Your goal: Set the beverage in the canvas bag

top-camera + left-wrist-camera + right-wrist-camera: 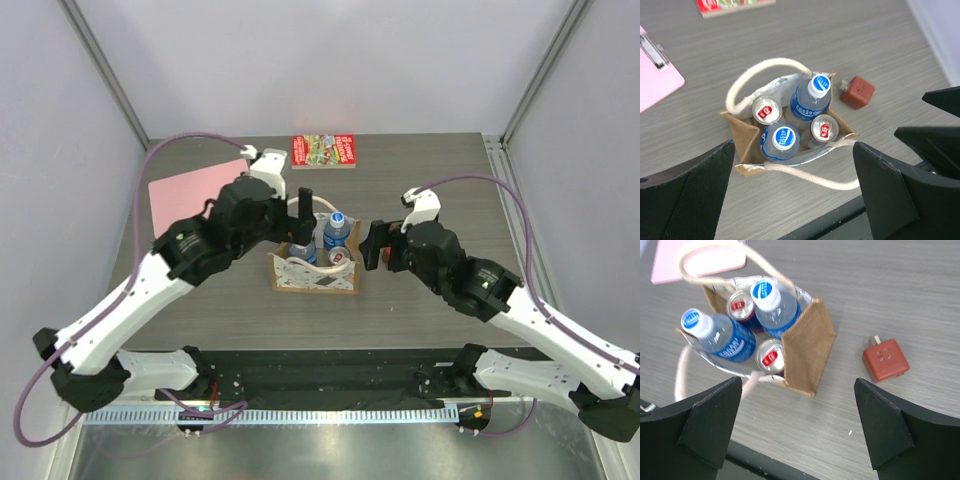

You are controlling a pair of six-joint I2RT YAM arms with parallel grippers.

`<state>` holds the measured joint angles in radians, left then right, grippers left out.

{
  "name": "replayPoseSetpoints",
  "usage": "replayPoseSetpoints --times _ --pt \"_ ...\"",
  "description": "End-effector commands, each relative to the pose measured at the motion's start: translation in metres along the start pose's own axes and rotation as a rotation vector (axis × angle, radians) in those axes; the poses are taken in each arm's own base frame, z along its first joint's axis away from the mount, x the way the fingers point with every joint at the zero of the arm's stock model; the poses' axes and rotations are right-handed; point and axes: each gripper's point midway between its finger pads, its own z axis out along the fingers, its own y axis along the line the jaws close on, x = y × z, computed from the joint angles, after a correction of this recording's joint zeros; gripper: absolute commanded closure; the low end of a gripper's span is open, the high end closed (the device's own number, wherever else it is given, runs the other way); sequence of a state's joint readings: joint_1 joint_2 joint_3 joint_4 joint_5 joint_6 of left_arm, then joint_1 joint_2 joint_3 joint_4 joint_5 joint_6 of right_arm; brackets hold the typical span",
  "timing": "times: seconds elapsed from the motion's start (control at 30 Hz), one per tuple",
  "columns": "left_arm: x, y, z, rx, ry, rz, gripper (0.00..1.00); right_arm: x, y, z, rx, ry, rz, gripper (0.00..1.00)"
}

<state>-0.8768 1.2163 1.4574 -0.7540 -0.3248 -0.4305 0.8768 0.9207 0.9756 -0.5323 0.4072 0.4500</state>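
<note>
The canvas bag [312, 281] stands upright in the middle of the table, with white rope handles and tan sides. It shows in the left wrist view [737, 126] and the right wrist view [808, 347]. Inside stand two clear bottles with blue labels [810, 99] [781, 141] and two cans with red tabs [766, 110] [824, 129]. My left gripper [306, 212] hovers above the bag's far left side, open and empty [795, 200]. My right gripper [374, 246] is just right of the bag, open and empty [797, 432].
A red-brown plug cube [857, 92] lies on the table right of the bag, also in the right wrist view [885, 360]. A pink clipboard [190, 190] lies at the far left. A red printed packet [323, 150] lies at the far edge.
</note>
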Motion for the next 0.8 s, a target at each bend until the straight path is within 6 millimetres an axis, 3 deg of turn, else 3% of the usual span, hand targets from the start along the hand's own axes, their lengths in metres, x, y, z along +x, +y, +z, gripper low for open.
replayPoseSetpoints --times 0.0,0.17,0.33,0.57,0.77 --pt "-0.03 0.014 -0.047 0.009 -0.152 -0.024 0.0 -0.046 0.001 -0.022 0.016 -0.11 0.078 0.0" --pt "-0.041 0.043 -0.08 -0.053 -0.292 -0.076 0.0 -0.067 0.008 -0.042 -0.043 -0.16 0.101 0.0" --pt "-0.034 0.055 -0.099 -0.051 -0.329 -0.117 0.0 -0.088 -0.002 -0.063 -0.028 -0.238 0.153 0.0" --pt "-0.013 0.048 -0.09 -0.011 -0.272 -0.152 0.0 -0.107 -0.013 -0.084 -0.008 -0.314 0.218 0.0" --pt "-0.003 0.045 -0.082 -0.01 -0.227 -0.138 0.0 -0.102 -0.013 -0.082 -0.005 -0.301 0.207 0.0"
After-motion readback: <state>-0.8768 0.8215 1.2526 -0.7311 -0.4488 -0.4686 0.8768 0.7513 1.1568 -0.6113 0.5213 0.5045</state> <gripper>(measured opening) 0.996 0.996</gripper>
